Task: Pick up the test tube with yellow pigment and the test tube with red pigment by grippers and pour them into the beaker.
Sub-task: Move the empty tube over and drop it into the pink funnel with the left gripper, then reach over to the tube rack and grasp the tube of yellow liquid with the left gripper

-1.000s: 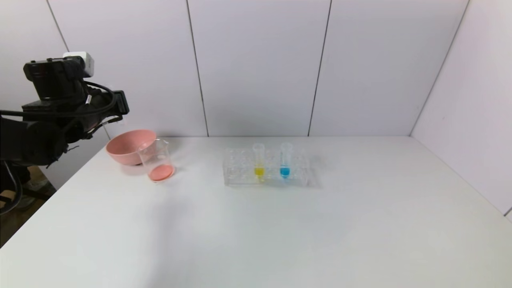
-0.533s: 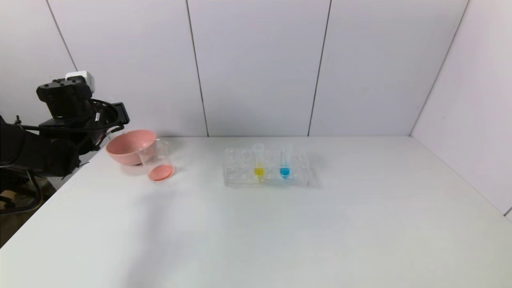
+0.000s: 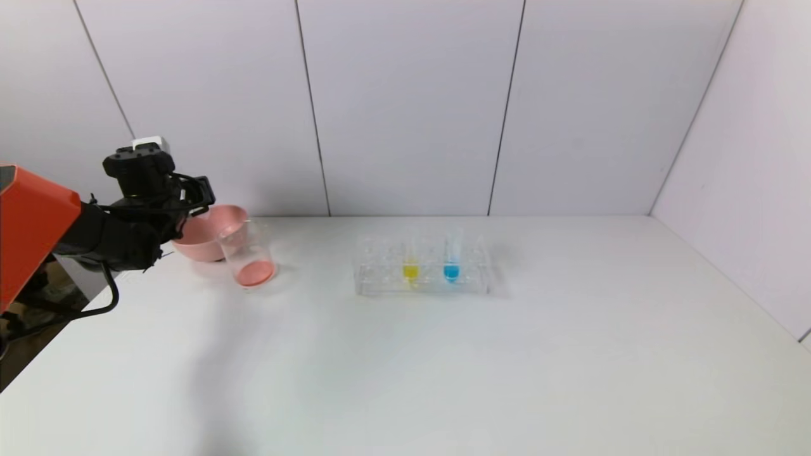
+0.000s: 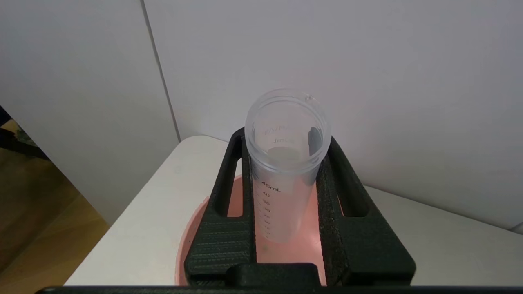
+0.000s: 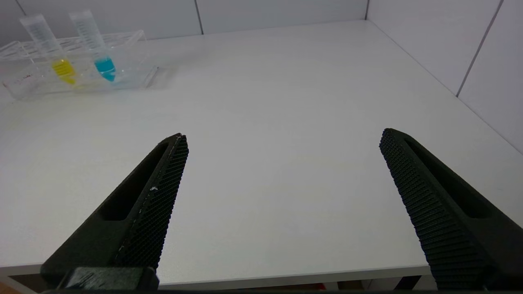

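The left pincer [image 4: 286, 192] is positioned over the pink bowl [image 3: 203, 233] at the far left of the white surface [image 3: 405, 367]. Its two black fingers [image 4: 229, 204] are closed against the sides of a clear, graduated test tube [image 4: 286, 163]. The tube is held with its open mouth toward the wrist camera, and it appears empty; no coloured liquid is visible inside it. In the left wrist view the pink bowl lies directly behind the held tube.

The beaker [image 3: 248, 254] stands upright on the surface, just beside the pink bowl on the side nearer the rack. A layer of red-orange liquid covers its bottom.

The clear tube rack [image 3: 421, 266] sits near the middle of the surface, well apart from the beaker. The test tube with yellow pigment [image 3: 410, 256] stands upright in the rack. A tube with blue liquid [image 3: 451, 256] stands upright beside it, on the side away from the beaker.

The right pincer [image 5: 282, 171] is not shown in the head view. In the right wrist view its fingers are spread wide apart and hold nothing. It hovers at the near edge of the surface, well apart from the rack.
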Tool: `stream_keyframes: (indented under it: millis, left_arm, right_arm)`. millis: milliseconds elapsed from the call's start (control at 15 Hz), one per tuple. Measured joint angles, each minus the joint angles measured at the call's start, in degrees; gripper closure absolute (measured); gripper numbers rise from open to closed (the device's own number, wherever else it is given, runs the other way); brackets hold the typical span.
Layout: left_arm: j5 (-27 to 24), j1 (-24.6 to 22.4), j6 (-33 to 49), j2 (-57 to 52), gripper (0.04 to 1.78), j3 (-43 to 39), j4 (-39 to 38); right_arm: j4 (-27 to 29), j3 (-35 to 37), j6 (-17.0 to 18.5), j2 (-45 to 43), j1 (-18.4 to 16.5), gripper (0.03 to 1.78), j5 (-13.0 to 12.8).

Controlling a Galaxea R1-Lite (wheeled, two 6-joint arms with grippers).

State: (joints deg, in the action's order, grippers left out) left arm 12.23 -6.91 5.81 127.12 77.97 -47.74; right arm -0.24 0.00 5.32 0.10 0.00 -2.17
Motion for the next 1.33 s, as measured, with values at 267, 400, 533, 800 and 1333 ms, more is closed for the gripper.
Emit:
stream_keyframes:
  millis: [267,400,533,800,1333]
  left_arm:
    - [0.0,0.0,-0.1,3.0,1.38,1.7,-0.1]
    - [0.0,0.0,-0.1,3.5,1.32,1.9,-0.4]
    - [0.1,0.1,-0.3,3.6,1.16,1.9,-0.5]
    - [0.1,0.2,-0.7,2.8,0.55,1.1,-1.7]
    - [-6.4,1.5,-0.4,-10.4,0.05,-11.3,0.6]
  right_arm:
    - [0.0,0.0,0.0,0.0,0.0,0.1,0.0]
    - [0.0,0.0,0.0,0.0,0.0,0.1,0.0]
    - [0.0,0.0,0.0,0.0,0.0,0.1,0.0]
    - [0.0,0.0,0.0,0.0,0.0,0.1,0.0]
    - [0.0,0.0,0.0,0.0,0.0,0.1,0.0]
